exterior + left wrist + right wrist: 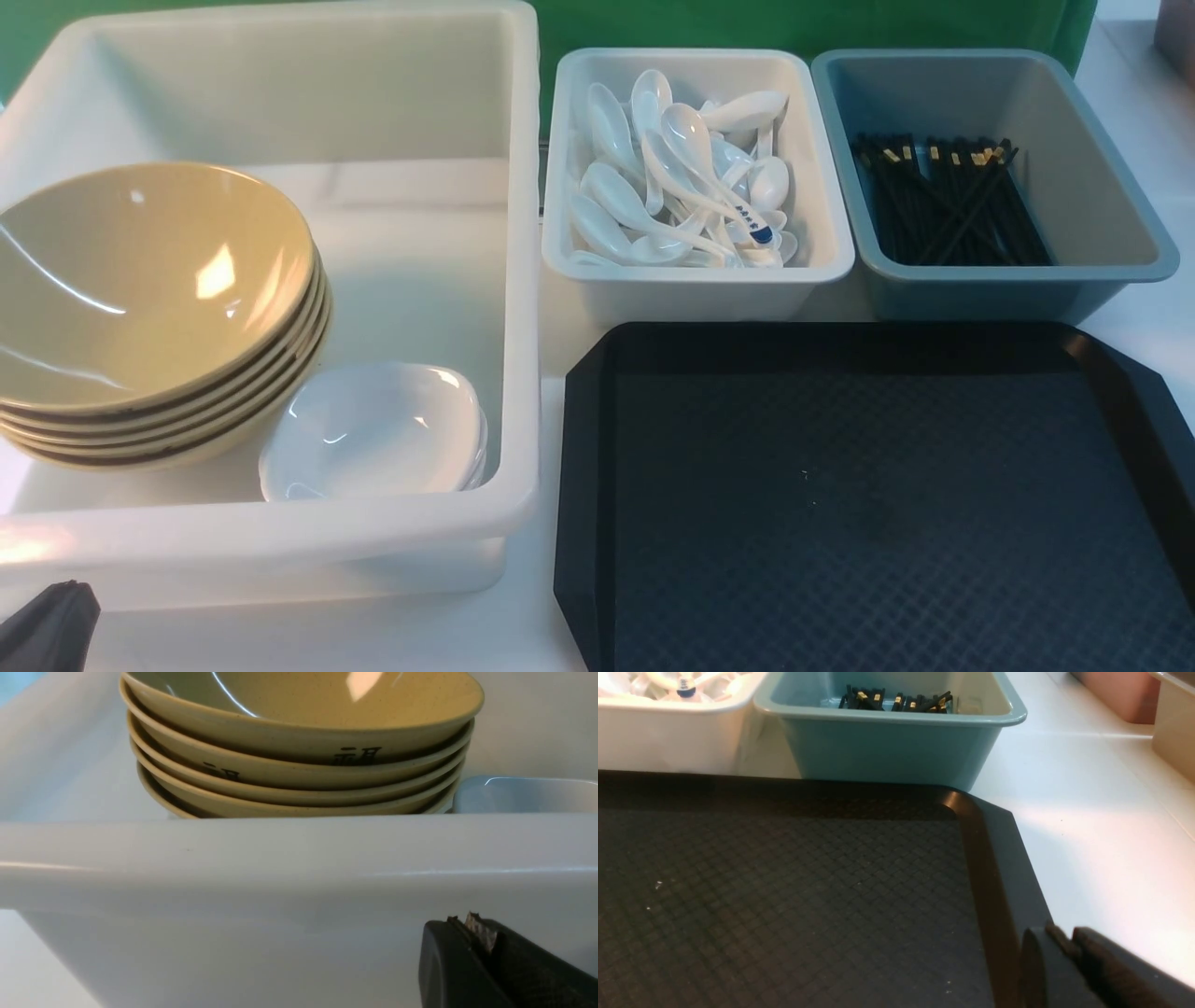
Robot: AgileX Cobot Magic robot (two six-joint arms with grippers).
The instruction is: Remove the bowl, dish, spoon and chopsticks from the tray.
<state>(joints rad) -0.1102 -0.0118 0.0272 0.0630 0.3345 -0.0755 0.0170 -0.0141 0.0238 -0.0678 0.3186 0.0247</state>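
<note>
The black tray [840,485] lies at the front right with nothing on it; it also shows in the right wrist view [784,882]. The olive-tan bowl [140,280] tops a stack in the large white tub [523,280], also in the left wrist view [303,700]. A white dish [373,429] sits beside the stack. The blue-marked spoon [747,219] lies on plain spoons. Black chopsticks [943,201] with gold bands lie in the grey-blue tub [1102,187]. My left gripper [467,926] is shut and empty, just outside the tub's near wall. My right gripper [1064,938] is shut and empty over the tray's right rim.
The spoons fill a small white tub [700,271] behind the tray, next to the grey-blue tub [887,742]. A green backdrop stands behind the tubs. White tabletop shows right of the tray [1087,835]. Pink and beige containers stand at the far right [1111,695].
</note>
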